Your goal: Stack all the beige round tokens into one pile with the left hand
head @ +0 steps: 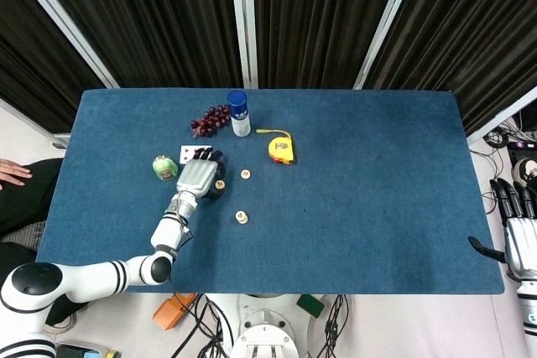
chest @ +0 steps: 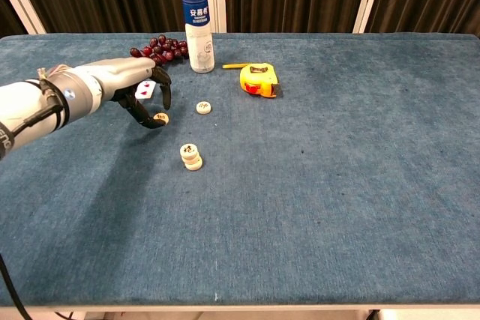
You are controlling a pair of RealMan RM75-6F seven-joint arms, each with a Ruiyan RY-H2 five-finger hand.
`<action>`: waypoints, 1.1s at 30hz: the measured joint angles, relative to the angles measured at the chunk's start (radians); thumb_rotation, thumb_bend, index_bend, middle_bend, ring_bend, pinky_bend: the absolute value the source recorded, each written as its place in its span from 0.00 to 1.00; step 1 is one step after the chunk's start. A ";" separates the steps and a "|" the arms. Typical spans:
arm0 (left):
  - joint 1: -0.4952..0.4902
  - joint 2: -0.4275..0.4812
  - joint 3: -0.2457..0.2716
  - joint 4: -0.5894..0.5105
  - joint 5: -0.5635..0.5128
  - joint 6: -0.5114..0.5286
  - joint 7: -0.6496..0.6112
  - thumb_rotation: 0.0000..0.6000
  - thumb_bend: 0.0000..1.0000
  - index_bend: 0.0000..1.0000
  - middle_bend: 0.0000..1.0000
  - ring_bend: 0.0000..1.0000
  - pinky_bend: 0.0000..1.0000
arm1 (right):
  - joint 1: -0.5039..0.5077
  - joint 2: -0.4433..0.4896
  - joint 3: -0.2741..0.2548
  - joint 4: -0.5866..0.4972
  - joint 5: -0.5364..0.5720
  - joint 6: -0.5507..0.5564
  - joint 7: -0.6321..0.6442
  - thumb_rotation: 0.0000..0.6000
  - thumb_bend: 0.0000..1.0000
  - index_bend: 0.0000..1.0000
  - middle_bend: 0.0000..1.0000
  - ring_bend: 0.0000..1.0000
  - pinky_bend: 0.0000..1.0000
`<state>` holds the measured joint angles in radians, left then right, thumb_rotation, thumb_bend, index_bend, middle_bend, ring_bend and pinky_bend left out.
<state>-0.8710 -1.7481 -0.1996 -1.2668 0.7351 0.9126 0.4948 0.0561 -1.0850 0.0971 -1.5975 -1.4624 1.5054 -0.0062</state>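
A pile of three beige round tokens (head: 242, 217) (chest: 191, 157) stands on the blue table (head: 361, 190). One single token (head: 245, 174) (chest: 202, 107) lies further back, near the tape measure. Another token (head: 220, 184) (chest: 160, 118) lies left of it, and my left hand (head: 199, 175) (chest: 139, 91) is lowered over it, its thumb and finger still open around it at table level. My right hand (head: 516, 224) hangs off the table's right edge with its fingers apart, holding nothing.
A white bottle with a blue cap (head: 239, 113) (chest: 195, 24) and dark grapes (head: 210, 120) (chest: 154, 50) stand at the back. A yellow tape measure (head: 282, 149) (chest: 259, 80), a playing card (chest: 144, 89) and a green toy (head: 164, 167) lie near the left hand.
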 measured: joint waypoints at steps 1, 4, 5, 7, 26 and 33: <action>0.000 -0.002 0.001 0.004 -0.001 -0.001 0.002 1.00 0.29 0.44 0.11 0.00 0.00 | 0.001 0.000 0.000 0.000 0.001 -0.001 -0.001 1.00 0.20 0.01 0.12 0.00 0.09; 0.000 -0.005 0.003 0.013 -0.004 -0.006 0.007 1.00 0.29 0.44 0.11 0.00 0.00 | 0.002 0.001 0.002 -0.002 0.003 -0.003 -0.003 1.00 0.20 0.01 0.12 0.00 0.09; 0.000 -0.005 0.003 0.015 -0.005 -0.008 0.008 1.00 0.29 0.44 0.11 0.00 0.00 | 0.003 0.001 0.003 -0.002 0.003 -0.003 -0.004 1.00 0.20 0.01 0.12 0.00 0.09; 0.002 -0.003 0.002 0.018 -0.009 -0.011 0.007 1.00 0.29 0.44 0.11 0.00 0.00 | 0.004 0.001 0.003 -0.003 0.004 -0.005 -0.005 1.00 0.20 0.01 0.12 0.00 0.09; 0.020 0.009 -0.001 0.000 0.030 0.000 -0.018 1.00 0.35 0.51 0.11 0.00 0.00 | 0.006 0.003 0.003 -0.012 0.001 -0.003 -0.013 1.00 0.20 0.01 0.12 0.00 0.09; 0.048 0.067 0.009 -0.143 0.096 0.057 -0.025 1.00 0.35 0.51 0.11 0.00 0.00 | 0.006 -0.001 0.001 -0.004 -0.011 0.003 -0.001 1.00 0.20 0.01 0.12 0.00 0.09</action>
<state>-0.8232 -1.6812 -0.1906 -1.4100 0.8308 0.9697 0.4698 0.0619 -1.0863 0.0978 -1.6020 -1.4730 1.5084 -0.0075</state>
